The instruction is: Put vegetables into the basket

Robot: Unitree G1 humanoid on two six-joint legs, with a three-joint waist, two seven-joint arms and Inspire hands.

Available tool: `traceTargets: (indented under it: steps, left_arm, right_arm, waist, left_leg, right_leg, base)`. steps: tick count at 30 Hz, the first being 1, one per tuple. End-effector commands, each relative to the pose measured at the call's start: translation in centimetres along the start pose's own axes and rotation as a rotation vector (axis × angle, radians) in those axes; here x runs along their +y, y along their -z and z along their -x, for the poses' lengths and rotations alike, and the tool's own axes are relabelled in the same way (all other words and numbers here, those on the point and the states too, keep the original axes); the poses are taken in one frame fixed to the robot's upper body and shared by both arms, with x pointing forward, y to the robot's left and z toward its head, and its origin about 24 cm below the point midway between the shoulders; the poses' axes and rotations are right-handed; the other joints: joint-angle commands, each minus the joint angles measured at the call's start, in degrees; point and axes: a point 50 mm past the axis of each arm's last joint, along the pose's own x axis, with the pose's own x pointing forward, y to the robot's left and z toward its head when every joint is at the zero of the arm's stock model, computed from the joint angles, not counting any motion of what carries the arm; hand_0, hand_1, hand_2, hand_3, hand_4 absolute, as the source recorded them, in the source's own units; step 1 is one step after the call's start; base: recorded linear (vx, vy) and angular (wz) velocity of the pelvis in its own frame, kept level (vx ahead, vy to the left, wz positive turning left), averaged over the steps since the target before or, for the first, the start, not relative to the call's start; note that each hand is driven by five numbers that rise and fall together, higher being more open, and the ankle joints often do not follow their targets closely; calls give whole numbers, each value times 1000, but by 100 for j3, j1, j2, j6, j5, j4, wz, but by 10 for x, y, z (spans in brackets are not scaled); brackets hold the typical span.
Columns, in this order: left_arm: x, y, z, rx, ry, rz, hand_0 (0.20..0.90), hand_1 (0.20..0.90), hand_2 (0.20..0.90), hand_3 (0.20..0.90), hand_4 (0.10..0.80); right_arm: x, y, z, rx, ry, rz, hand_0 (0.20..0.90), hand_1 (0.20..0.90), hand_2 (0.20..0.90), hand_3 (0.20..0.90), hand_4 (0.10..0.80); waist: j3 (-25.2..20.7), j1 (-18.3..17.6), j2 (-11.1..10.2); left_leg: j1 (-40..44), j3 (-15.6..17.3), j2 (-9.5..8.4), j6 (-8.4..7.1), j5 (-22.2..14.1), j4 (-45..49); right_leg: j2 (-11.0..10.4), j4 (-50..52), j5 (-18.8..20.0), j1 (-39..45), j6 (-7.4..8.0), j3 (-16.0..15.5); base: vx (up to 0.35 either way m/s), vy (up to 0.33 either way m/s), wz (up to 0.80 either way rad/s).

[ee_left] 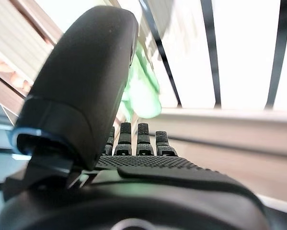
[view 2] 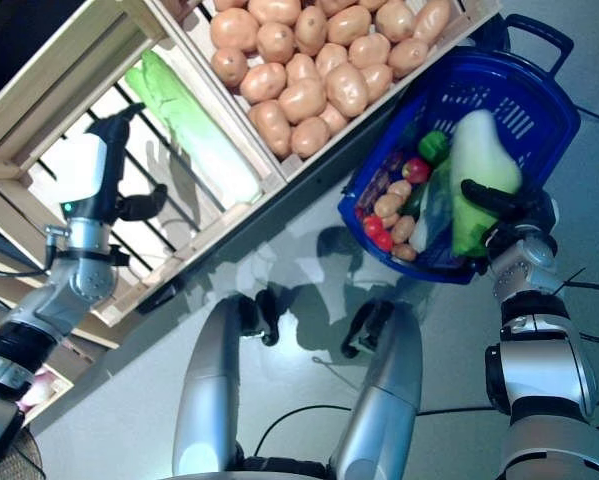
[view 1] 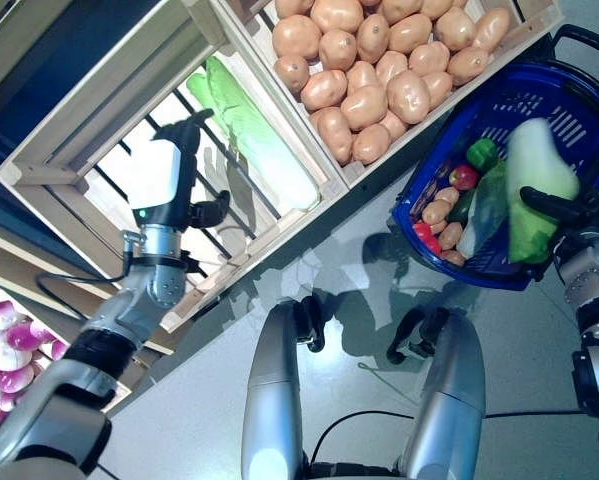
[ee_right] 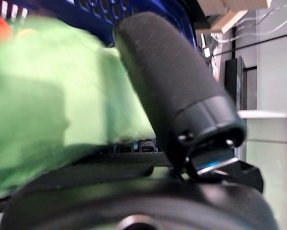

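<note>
Slatted wooden crates (view 1: pixel 99 140) stood above a pale floor. The right hand (view 1: pixel 564 212) was releasing a pale green cabbage (view 1: pixel 534 185) in the blue basket (view 1: pixel 569 90), which was already crowded with vegetables. The left hand (view 1: pixel 184 165), fingers straight and empty, hovered over the crate beside another cabbage (view 1: pixel 254 130), with open slats around it.

Pale green cabbage (view 1: pixel 535 180) lies in the blue basket (view 1: pixel 579 90) among vegetables.

Silver-grey arms, dark robot hand (view 1: pixel 207 212) (white wrist casing).
</note>
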Motion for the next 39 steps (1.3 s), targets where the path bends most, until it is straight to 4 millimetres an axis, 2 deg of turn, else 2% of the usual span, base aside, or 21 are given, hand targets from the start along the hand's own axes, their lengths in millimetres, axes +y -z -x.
traceTargets:
  steps: [1, 8, 12, 16, 24, 34, 39]
  left_arm:
    - [64, 5, -35, -110, -292, -156, 900, 900, 900, 900, 800]
    - [82, 13, -45, -189, -338, -385, 900, 900, 900, 900, 800]
    - [84, 17, -50, -244, -277, -543, 900, 900, 900, 900, 800]
    - [83, 18, -54, -267, -191, -622, 900, 900, 900, 900, 800]
    - [79, 24, -60, -214, -81, -650, 900, 900, 900, 900, 800]
    - [66, 25, -65, -160, 2, -616, 900, 900, 900, 900, 800]
    - [60, 22, -67, -193, 38, -649, 900, 900, 900, 900, 800]
  right_arm:
    - [8, -62, 1, -276, -91, 35, 900, 900, 900, 900, 800]
    - [17, -71, 4, -314, -199, 123, 900, 900, 900, 900, 800]
    - [20, -71, 4, -313, -251, 134, 900, 900, 900, 900, 800]
    - [22, -72, 4, -303, -274, 152, 900, 900, 900, 900, 800]
    - [11, -72, 2, -271, -244, 121, 900, 900, 900, 900, 800]
    - [17, -72, 0, -264, -245, 83, 900, 900, 900, 900, 800]
    - [19, -69, 0, -259, -238, 72, 900, 900, 900, 900, 800]
  waist:
    - [-36, -113, 77]
    - [-37, -203, 53]
    - [-41, -265, 65]
    - [-40, -320, 89]
    - [-36, -366, 100]
    - [-36, -376, 52]
    - [-36, -388, 6]
  left_leg:
    - [823, 275, -104, 23, -906, -354]
    - [1051, 378, -74, 3, -841, -605]
    - [1207, 449, -68, -23, -794, -784]
    - [1250, 504, -58, -28, -773, -870]
    - [1151, 555, -6, -32, -780, -831]
    - [929, 539, 66, -64, -734, -848]
    - [792, 516, 109, -77, -712, -824]
  right_leg:
    - [82, -706, 150, 610, 271, 192]
    - [133, -886, 221, 756, 300, 288]
    - [148, -1038, 283, 870, 324, 298]
    - [173, -1103, 325, 873, 338, 348]
    - [190, -1091, 351, 757, 364, 403]
    - [263, -1162, 428, 582, 412, 394]
    - [315, -1187, 475, 493, 426, 380]
  base:
    - [38, 62, -18]
    - [27, 44, -7]
    - [25, 55, -4]
    - [8, 52, -9]
    - [-1, 10, -1]
    - [-3, -1, 0]
    - [0, 0, 0]
